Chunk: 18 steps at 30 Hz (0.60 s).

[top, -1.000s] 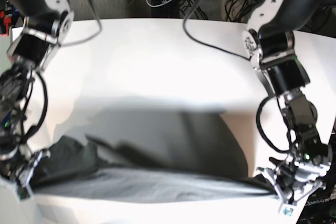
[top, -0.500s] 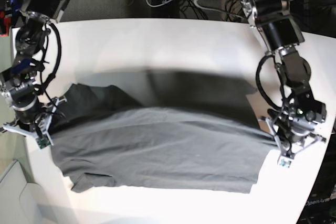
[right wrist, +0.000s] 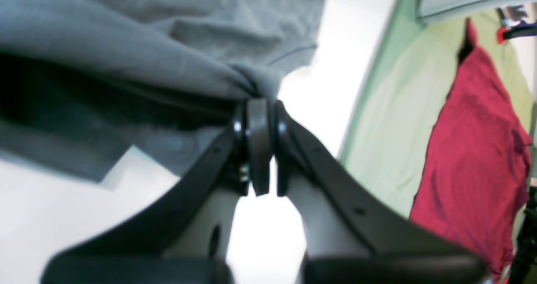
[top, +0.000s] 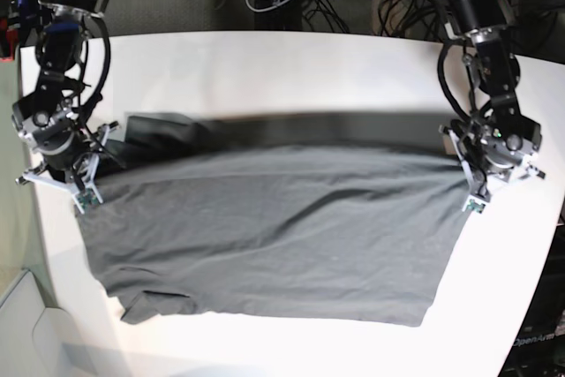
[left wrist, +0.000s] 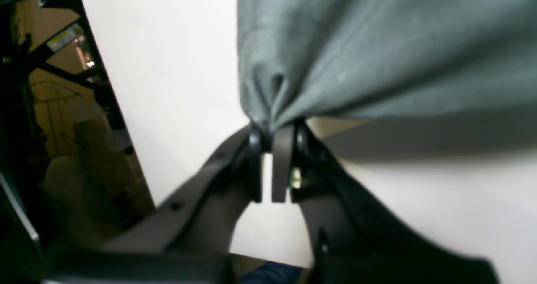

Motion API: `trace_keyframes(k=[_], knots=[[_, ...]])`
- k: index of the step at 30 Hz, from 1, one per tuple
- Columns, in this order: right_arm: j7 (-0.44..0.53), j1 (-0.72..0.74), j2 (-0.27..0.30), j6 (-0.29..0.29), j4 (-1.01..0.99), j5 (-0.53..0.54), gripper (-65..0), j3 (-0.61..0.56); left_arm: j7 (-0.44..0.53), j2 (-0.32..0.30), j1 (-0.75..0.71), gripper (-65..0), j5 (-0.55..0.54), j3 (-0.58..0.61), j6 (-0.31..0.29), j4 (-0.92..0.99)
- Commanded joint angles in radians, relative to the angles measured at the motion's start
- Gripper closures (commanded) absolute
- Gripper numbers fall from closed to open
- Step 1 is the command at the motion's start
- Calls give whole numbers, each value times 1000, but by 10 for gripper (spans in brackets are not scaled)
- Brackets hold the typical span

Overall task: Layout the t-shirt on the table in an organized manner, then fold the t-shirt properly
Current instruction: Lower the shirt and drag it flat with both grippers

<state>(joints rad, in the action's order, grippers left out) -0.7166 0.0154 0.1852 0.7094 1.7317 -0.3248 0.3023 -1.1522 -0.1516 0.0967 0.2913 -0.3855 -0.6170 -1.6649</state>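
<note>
My left gripper (left wrist: 275,128) and right gripper (right wrist: 258,97) are both clamped tight, each pinching a bunch of grey t-shirt (top: 274,236). My arms reach down, wide apart, wrists bent inward.

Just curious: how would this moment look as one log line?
stage: spreading | left gripper: shut on t-shirt | right gripper: shut on t-shirt | table: shirt partly down

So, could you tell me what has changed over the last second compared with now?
Both arms carried the dark charcoal-grey t-shirt away from the near edge toward the far side of the white table. The cloth, held up wide in the air a second ago, now lies spread out much flatter. Unchanged: the left pincer and right pincer stay shut on its two corners; nothing was let go.
</note>
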Motion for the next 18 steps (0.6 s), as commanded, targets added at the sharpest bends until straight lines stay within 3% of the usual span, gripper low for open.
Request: trace_keyframes(k=[1, 4, 10, 12, 14, 18], knots=[[13, -4, 12, -11, 17, 0, 0, -2, 2, -7, 4, -11, 7, -2, 7, -21], [12, -39, 15, -11, 17, 0, -15, -19, -2, -7, -18, -47, 7, -2, 7, -21], [12, -88, 41, -11, 26, 0, -185, -12, -2, -9, -68, -327, 7, -8, 7, -47], [12, -91, 58, -11, 26, -1, -231, -10, -2, -9, -91, -395, 7, -3, 7, -82], [12, -93, 67, -11, 43, -1, -260, -1, -2, -7, -105, -426, 7, -3, 7, -116], [-16, -127, 63, -11, 123, 0, -290, 53, -5, -3, -110, -428, 7, -11, 7, -197]])
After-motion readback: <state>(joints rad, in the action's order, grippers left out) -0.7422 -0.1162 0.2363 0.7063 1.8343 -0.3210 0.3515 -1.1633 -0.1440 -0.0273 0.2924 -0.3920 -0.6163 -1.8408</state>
